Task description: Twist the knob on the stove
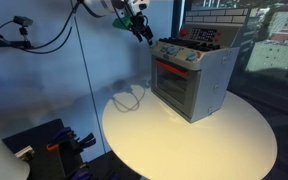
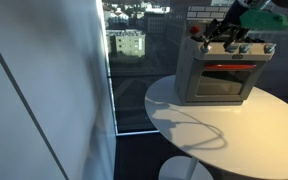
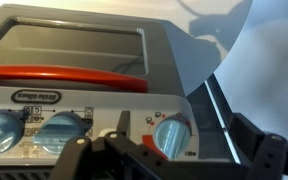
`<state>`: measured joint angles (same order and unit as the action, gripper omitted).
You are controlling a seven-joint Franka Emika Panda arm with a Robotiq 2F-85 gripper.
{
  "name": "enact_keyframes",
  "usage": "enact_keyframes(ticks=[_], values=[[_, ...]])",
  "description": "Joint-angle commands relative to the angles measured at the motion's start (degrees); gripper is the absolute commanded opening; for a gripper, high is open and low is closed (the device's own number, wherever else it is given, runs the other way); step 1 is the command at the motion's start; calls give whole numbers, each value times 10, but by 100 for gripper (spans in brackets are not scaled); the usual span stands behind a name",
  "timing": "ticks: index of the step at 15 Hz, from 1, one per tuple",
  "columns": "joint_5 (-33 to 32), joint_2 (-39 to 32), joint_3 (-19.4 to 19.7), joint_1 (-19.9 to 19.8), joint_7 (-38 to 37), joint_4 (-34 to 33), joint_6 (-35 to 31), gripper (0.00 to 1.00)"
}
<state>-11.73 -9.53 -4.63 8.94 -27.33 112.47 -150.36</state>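
Note:
The toy stove [image 1: 189, 85] stands on a round white table [image 1: 184, 145], with its red-handled glass door [image 2: 224, 80] facing out. A row of pale blue knobs runs along its front panel. In the wrist view, one knob [image 3: 171, 133] with a red mark beside it lies between my two dark fingers. Other knobs [image 3: 56, 130] sit to the left. My gripper [image 3: 174, 158] is open and empty, close in front of the knob row. It shows in both exterior views [image 1: 142, 32] [image 2: 227, 38] at the stove's upper front.
The shadow of a thin cable [image 2: 189, 125] loops across the table [image 2: 204, 135] in front of the stove. A glass wall with city buildings is behind. Dark equipment [image 1: 54, 145] sits on the floor beside the table.

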Motion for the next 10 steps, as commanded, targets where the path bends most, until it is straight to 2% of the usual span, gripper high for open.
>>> enact_keyframes(ticks=[1, 10], values=[[-41, -14, 20, 17, -27, -17, -16, 100], [-88, -41, 42, 44, -63, -43, -33, 100]])
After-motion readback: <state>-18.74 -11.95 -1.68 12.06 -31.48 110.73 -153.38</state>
